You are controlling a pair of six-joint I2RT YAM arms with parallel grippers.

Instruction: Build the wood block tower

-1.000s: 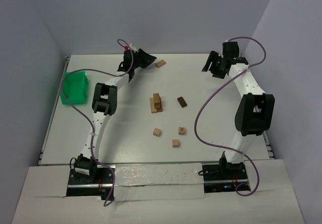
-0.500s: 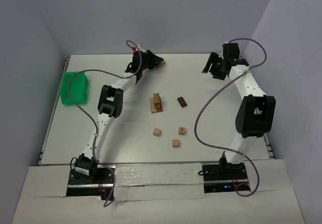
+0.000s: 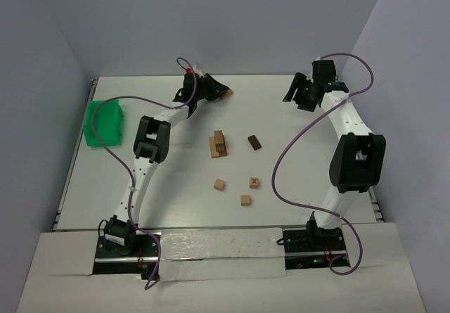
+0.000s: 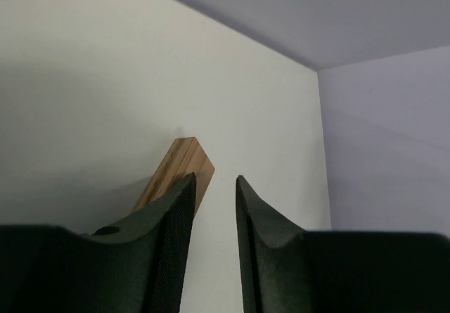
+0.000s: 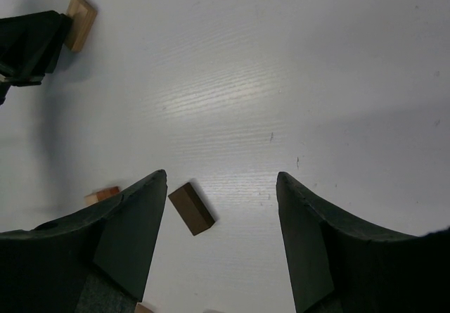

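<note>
Risks shoving the far wood block [image 4: 181,160] away from the back wall [image 3: 232,24] instead of gripping it, with the left hand [image 4: 214,179] narrowly apart, empty, that block just outside one finger. Shows the right hand [image 5: 221,174] wide apart, empty, well off from the low tower [image 3: 219,144] at mid-table. Smooth white table [image 3: 183,200], pale lilac walls [image 3: 42,81] close around
</note>
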